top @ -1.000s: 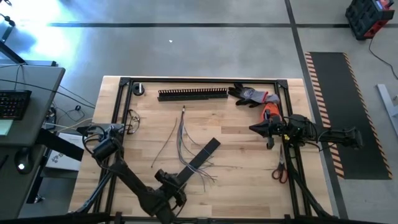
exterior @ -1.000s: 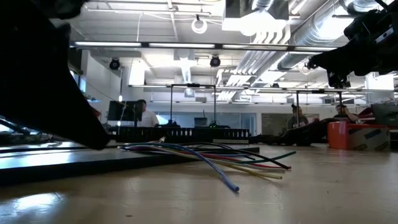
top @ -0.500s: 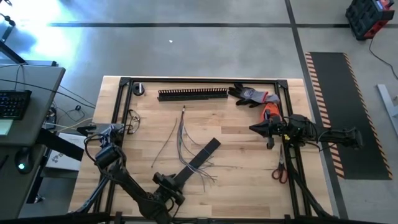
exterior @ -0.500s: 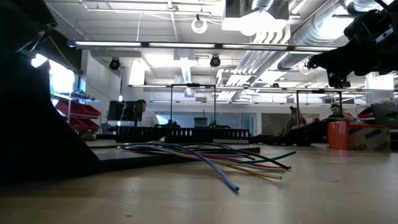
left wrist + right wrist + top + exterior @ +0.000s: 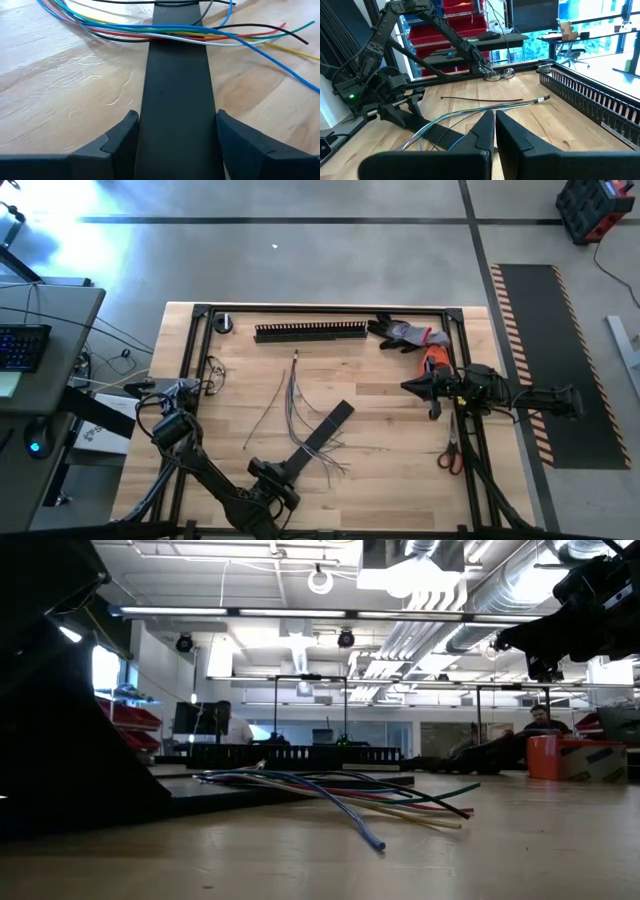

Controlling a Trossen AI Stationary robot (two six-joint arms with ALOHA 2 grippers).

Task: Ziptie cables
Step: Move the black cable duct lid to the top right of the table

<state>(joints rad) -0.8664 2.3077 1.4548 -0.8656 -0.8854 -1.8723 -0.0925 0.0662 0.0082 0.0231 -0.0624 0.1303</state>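
The cables [image 5: 298, 405], thin wires of several colours, lie loose on the wooden table. They cross the flat black cover strip [image 5: 328, 428], which rests flat under them [image 5: 175, 32]. My left gripper [image 5: 176, 131] is low at the strip's near end [image 5: 292, 468], open. One finger [image 5: 127, 132] stands close beside each long edge of the strip. My right gripper [image 5: 495, 125] waits shut above the table's right side [image 5: 410, 387], with nothing in it. In the low view the cables [image 5: 350, 798] fan out toward the near edge. My left gripper has the cover strip's near end [image 5: 175, 145] between its fingers, one at each long edge. It comes slanting down from the table's near side and points along the strip. I cannot tell whether the fingers touch the edges. The strip lies flat on the table.
A black slotted duct [image 5: 310, 332] lies along the far edge, a small round thing [image 5: 222, 324] at its left. Gloves [image 5: 405, 333] and an orange tool [image 5: 432, 360] sit far right, scissors [image 5: 450, 452] near right, glasses [image 5: 213, 370] at the left. A black frame [image 5: 200, 315] rims the table.
My left gripper has sunk toward the table at the cover strip's near end, and its wrist has rolled a little. The strip and the cables lie as before.
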